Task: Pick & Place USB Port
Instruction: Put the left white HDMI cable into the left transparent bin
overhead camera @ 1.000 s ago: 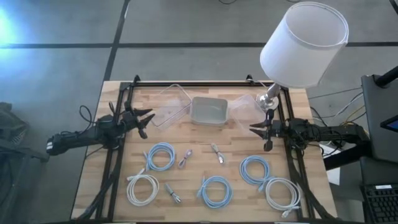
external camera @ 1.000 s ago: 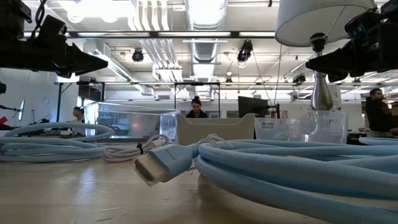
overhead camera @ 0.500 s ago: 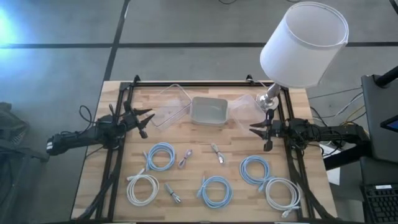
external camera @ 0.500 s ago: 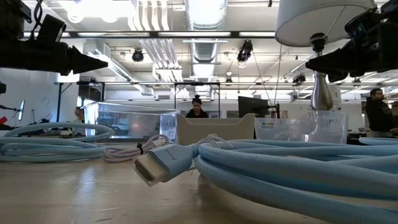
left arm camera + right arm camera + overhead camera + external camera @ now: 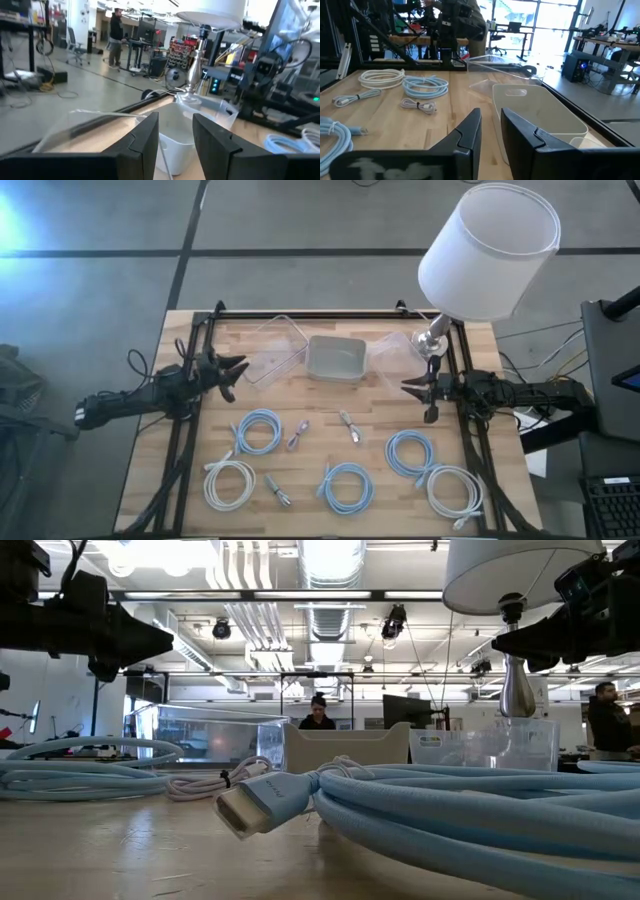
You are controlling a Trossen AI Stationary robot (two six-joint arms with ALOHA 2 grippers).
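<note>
Three short grey USB cables lie flat on the wooden table: one (image 5: 298, 434) and another (image 5: 349, 425) near the middle, a third (image 5: 279, 492) toward the near edge. One also shows in the right wrist view as a short cable (image 5: 418, 105). My left gripper (image 5: 232, 376) hovers open over the table's left side, beside a clear bin (image 5: 275, 350). My right gripper (image 5: 412, 389) hovers open over the right side, near another clear bin (image 5: 395, 352). Both are raised well above the table in the low view, left gripper (image 5: 165, 638) and right gripper (image 5: 497, 640).
A grey bin (image 5: 336, 360) stands between the two clear bins at the far side. Coiled cables lie nearer: light blue coils (image 5: 258, 430), (image 5: 347, 487), (image 5: 411, 451) and white coils (image 5: 229, 482), (image 5: 455, 492). A lamp (image 5: 488, 250) stands at the far right corner.
My left gripper has turned a little about its wrist while staying over the table's left side. Nothing on the table has moved.
</note>
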